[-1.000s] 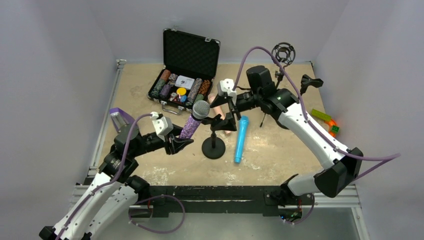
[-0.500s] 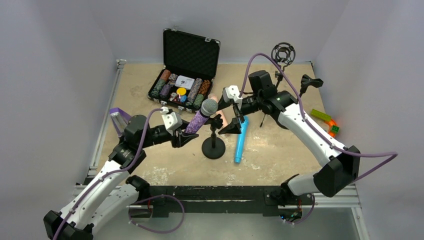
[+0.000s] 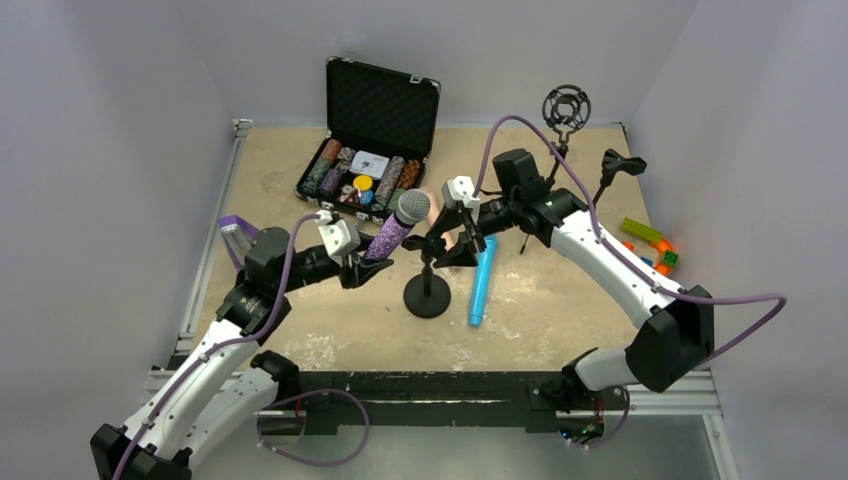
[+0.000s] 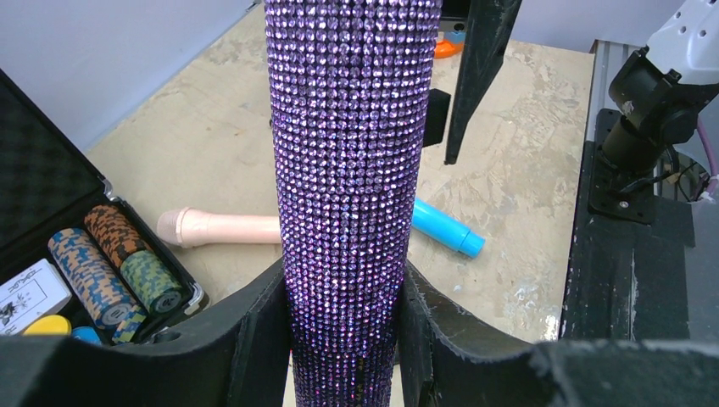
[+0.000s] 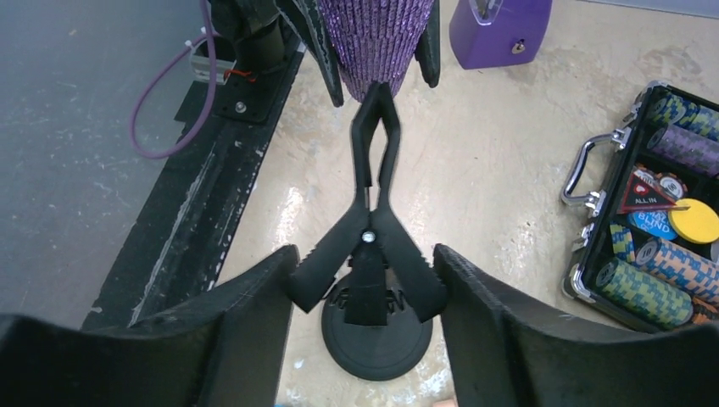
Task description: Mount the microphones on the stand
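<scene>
Your left gripper (image 3: 362, 268): its fingers are clamping the purple microphone (image 3: 392, 232), which is tilting at the stand's (image 3: 428, 298) 10 o'clock.
Your right gripper (image 5: 366, 280): its fingers are pressing the clip (image 5: 373, 195) by its handles.
Blue microphone (image 3: 482, 280): lying at the stand's 3 o'clock.
Pink microphone (image 4: 225, 227): lying at its 12 o'clock.

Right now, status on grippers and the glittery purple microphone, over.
Left gripper shut on glittery purple microphone. Right gripper straddles handles of black stand clip, grip unclear. Microphone outside clip, nothing between.

Overhead view from behind; left wrist view close-up on the purple microphone (image 4: 352, 170), right wrist view on the stand's clip.
</scene>
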You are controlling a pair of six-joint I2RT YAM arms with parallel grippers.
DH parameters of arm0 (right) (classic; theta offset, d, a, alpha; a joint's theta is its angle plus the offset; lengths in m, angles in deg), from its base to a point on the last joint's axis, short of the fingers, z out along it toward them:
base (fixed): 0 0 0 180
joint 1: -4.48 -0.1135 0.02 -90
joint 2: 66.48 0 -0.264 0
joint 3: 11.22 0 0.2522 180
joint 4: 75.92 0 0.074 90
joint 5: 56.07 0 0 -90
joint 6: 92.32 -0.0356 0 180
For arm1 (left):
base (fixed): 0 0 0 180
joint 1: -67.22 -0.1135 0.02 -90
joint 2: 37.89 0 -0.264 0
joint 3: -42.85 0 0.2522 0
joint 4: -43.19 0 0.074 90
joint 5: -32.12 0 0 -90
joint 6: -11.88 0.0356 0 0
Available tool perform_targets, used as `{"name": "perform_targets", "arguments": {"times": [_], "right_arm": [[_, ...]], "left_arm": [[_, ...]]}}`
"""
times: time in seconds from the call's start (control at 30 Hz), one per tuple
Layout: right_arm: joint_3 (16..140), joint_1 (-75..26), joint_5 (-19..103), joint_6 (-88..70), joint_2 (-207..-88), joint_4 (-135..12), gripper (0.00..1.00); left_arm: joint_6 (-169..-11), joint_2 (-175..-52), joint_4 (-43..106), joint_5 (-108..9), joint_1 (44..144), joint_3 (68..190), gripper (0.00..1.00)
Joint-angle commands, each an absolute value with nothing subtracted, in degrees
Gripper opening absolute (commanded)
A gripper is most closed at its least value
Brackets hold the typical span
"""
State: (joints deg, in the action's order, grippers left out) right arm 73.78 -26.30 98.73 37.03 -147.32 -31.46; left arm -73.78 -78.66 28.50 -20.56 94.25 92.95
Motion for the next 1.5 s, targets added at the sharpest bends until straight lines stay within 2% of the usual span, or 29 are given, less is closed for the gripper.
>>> {"name": "perform_targets", "arguments": {"times": [0.0, 0.1, 0.27, 0.5, 0.8, 0.93, 1.03, 1.27, 1.4, 1.47], "right_arm": [[74.08, -26.4, 101.46, 35.18, -146.85, -34.28, 0.54], [74.27, -26.36, 101.67, 34.6, -147.07, -34.27, 0.39], [73.83, -26.37, 102.43, 34.28, -147.2, -34.4, 0.24], [73.66, -26.09, 104.78, 33.64, -148.18, -34.12, 0.16], [72.13, -26.01, 106.79, 32.88, -147.79, -35.28, 0.15], [71.8, -26.01, 106.17, 32.68, -147.64, -35.81, 0.17], [71.84, -26.01, 105.51, 32.67, -147.94, -35.64, 0.23], [71.42, -25.98, 104.5, 32.9, -146.94, -35.73, 0.6], [71.09, -26.01, 104.07, 32.77, -146.94, -36.18, 0.64], [71.01, -26.01, 104.23, 32.49, -147.07, -36.42, 0.57]], "left_arm": [[-72.17, -78.84, 34.48, -18.86, 93.83, 94.78, 0.0], [-71.27, -80.0, 36.01, -16.42, 93.84, 94.12, 0.0], [-72.99, -80.88, 41.04, -15.85, 93.85, 91.67, 0.0], [-75.28, -84.07, 47.09, -14.51, 93.85, 90.01, 0.0], [-81.11, -91.14, 56.81, -12.79, 94.31, 87.22, 0.0], [-83.54, -91.92, 59.49, -13.24, 95.02, 85.49, 0.0], [-84.16, -91.84, 58.46, -13.53, 95.43, 85.78, 0.0], [-80.37, -88.8, 47.31, -15.93, 95.52, 88.56, 0.0], [-79.14, -88.44, 43.22, -16.21, 95.52, 89.92, 0.0], [-79.23, -88.66, 42.92, -16.02, 95.52, 90.17, 0.0]]}}
